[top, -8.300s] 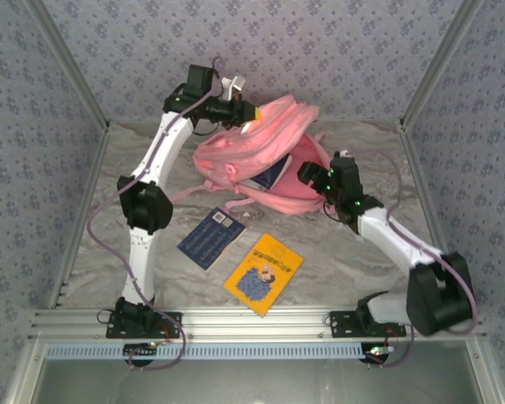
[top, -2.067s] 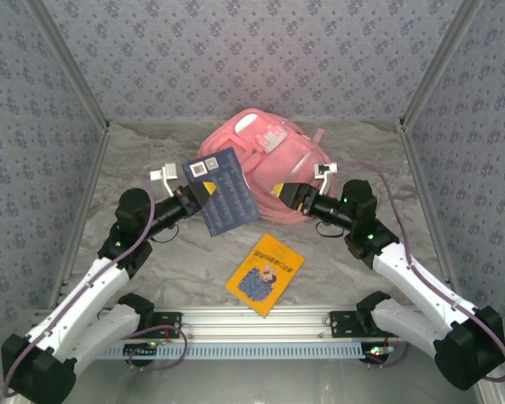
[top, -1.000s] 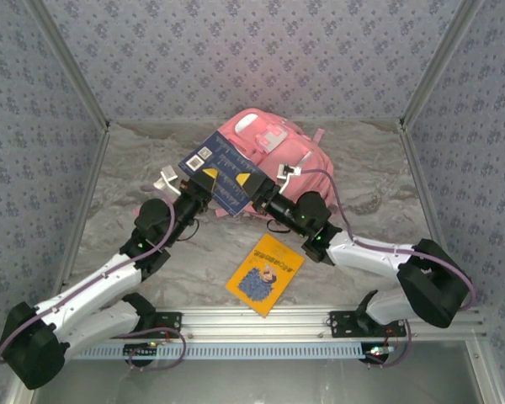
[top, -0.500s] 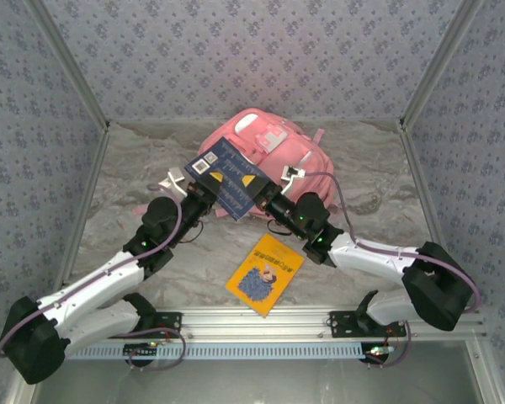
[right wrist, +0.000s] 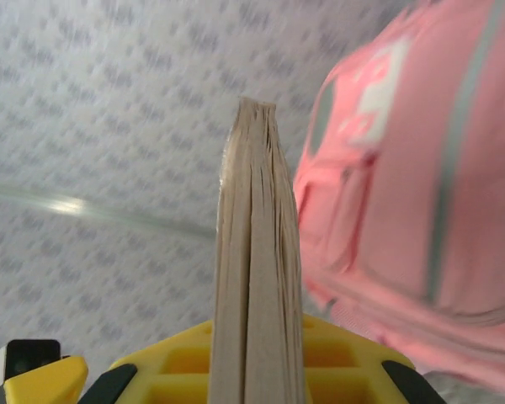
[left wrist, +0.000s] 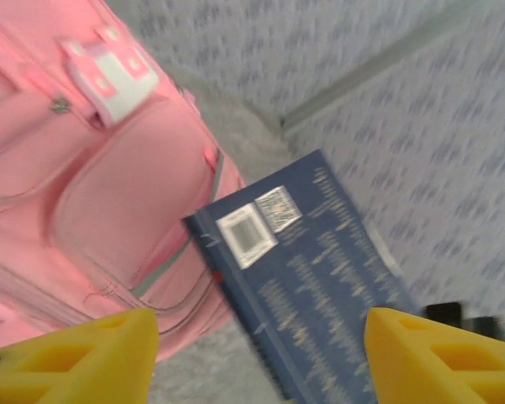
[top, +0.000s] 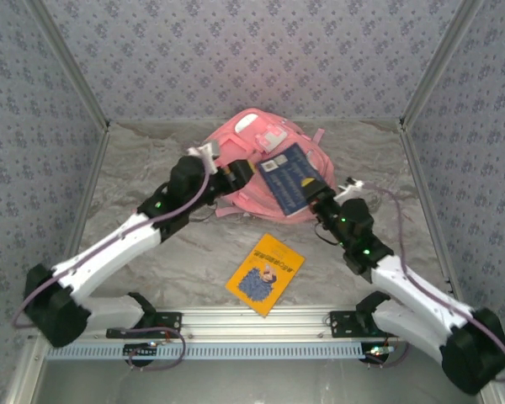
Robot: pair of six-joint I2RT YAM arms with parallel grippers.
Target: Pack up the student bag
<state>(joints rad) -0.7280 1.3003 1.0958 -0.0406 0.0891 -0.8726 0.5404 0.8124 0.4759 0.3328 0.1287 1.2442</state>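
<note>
The right pincer [top: 317,199] is clamping the blue book [top: 290,178] by one edge, poising it over the student bag [top: 227,147] at the back of the tabletop [top: 126,168], presumably for sliding in. The left pincer [top: 238,175] is hovering open and empty beside the bag (probably to part its mouth).

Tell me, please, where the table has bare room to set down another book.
Bare table lies between the left wall and the bag plus left arm, and between the bag and the right wall. A smaller gap sits between the yellow book and right arm. Crowded: the bag's front, where left gripper, right gripper and blue book gather.
</note>
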